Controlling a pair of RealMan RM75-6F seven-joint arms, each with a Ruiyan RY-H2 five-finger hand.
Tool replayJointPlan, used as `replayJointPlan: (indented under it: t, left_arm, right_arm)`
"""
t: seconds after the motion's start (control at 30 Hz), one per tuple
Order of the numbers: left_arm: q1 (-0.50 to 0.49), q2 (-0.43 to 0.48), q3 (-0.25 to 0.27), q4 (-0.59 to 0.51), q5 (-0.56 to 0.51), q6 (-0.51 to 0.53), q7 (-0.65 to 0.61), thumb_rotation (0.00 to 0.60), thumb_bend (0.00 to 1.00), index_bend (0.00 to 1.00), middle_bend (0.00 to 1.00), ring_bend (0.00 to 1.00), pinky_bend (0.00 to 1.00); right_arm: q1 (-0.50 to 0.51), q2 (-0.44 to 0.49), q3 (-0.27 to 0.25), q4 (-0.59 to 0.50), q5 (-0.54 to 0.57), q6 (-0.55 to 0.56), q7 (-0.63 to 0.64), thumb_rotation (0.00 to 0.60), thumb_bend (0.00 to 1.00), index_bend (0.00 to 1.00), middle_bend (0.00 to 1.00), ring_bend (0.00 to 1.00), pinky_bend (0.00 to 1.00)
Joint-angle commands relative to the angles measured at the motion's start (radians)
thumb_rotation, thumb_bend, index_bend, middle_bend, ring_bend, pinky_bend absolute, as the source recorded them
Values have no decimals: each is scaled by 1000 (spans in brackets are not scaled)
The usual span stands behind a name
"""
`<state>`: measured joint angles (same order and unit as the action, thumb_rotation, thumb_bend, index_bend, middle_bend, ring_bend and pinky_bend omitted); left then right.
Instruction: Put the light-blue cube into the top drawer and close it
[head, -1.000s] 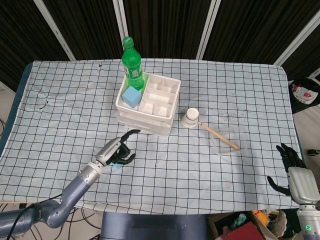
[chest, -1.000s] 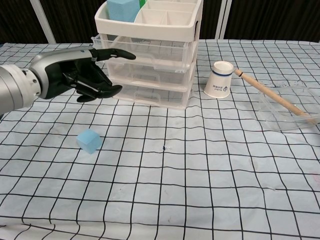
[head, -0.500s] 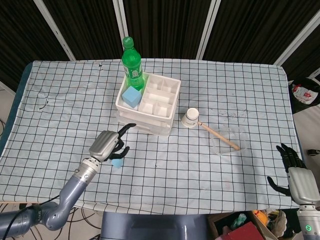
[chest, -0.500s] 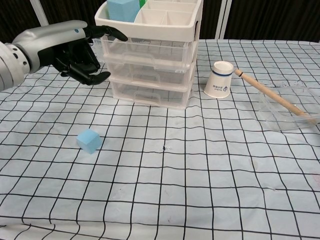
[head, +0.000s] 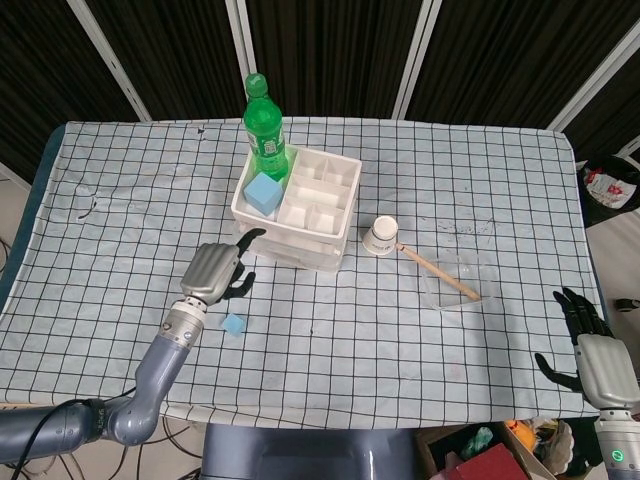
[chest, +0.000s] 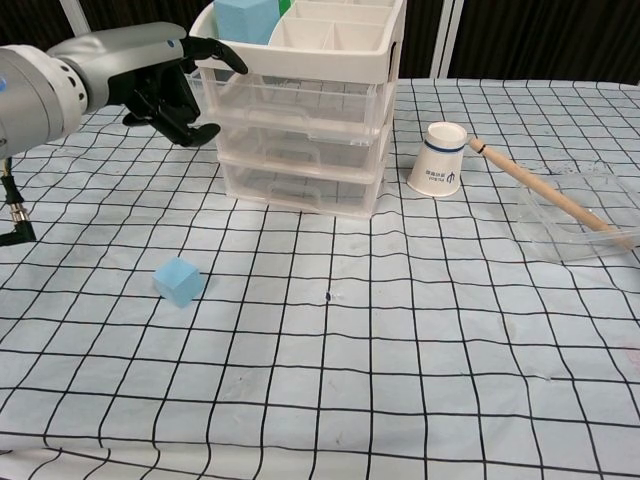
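Since the earlier frames the left hand (chest: 165, 85) has swung toward the left end of the clear three-drawer cabinet (chest: 300, 140), away from the light-blue cube (chest: 180, 281). It holds nothing; one finger points at the cabinet's upper left corner, the rest curl loosely. The cube lies on the checked cloth near the table's front-left part, well apart from the hand. A second, larger blue block (head: 263, 192) sits in the white tray on top. The right hand (head: 590, 350) hangs off the table's front-right corner, fingers spread, empty. The top drawer (chest: 295, 97) looks closed, so opening it seems the step in hand; next, the fingers must catch its front handle and pull.
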<state>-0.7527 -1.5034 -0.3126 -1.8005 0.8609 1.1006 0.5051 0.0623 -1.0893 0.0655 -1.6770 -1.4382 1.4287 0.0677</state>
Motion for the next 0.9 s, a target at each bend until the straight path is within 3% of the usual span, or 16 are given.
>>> replayJointPlan:
  t: [0.03, 0.4, 0.9]
  left_arm:
    - [-19, -3, -9, 3, -51, -2, 20, 600, 436, 192, 1000, 951, 891]
    - [-39, 9, -12, -22, -113, 2, 22, 600, 439, 341, 1000, 965, 910]
    - [-22, 104, 17, -143, -136, -18, -22, 600, 439, 360, 1000, 965, 910]
  right_arm:
    - [0, 0, 0, 0, 0, 0, 0, 600, 249, 36, 0, 0, 176]
    - [0, 1, 0, -1, 0, -1, 3, 600, 249, 36, 0, 0, 176]
    - [-1, -1, 1, -2, 1, 1, -1, 600, 249, 36, 0, 0, 176]
